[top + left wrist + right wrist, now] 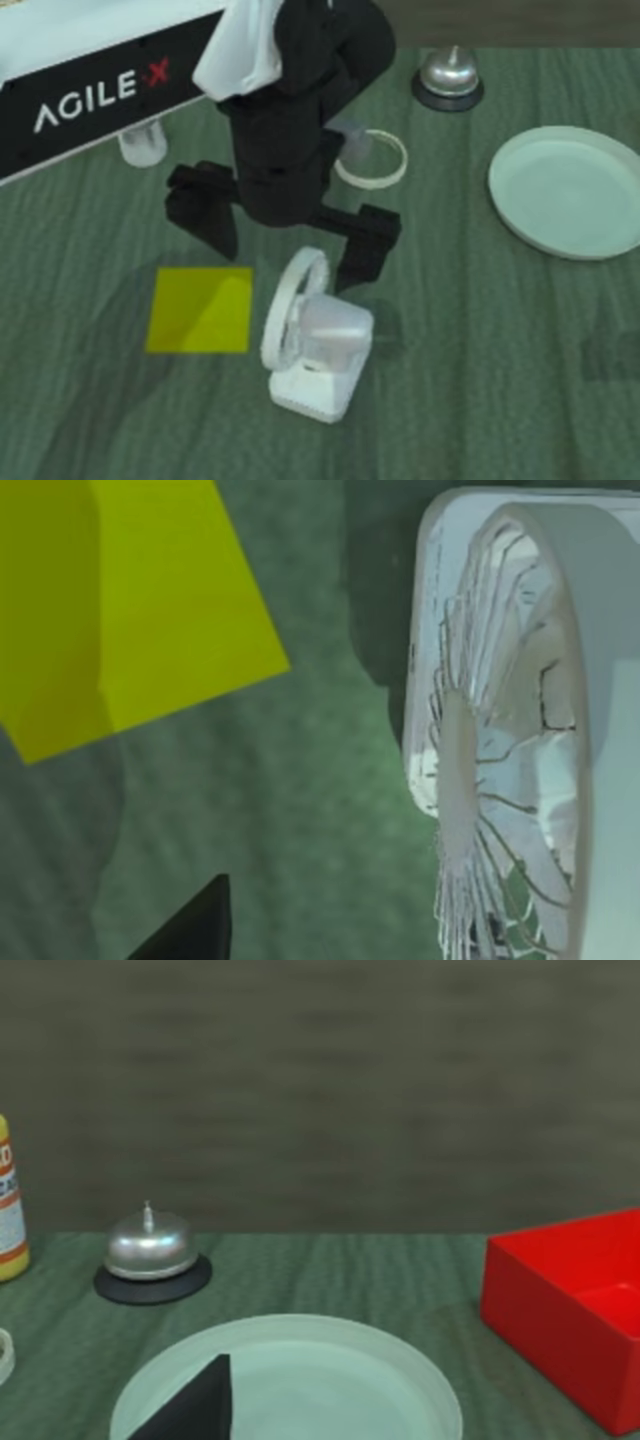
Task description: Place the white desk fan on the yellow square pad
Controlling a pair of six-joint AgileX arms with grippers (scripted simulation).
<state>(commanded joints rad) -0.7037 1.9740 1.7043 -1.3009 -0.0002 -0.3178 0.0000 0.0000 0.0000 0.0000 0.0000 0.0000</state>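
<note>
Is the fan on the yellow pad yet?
Not yet. The fan stands on the green table, just right of the pad.

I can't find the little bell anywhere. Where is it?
In the top view the silver bell sits at the table's far edge, right of centre, between the loose white ring and the big white plate. The right wrist view shows it just behind that plate.

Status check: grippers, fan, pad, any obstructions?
Left gripper open, above the table behind white desk fan, holding nothing. Fan upright on table, right of yellow square pad, not on it. Right arm out of top view. Pad bare.
</note>
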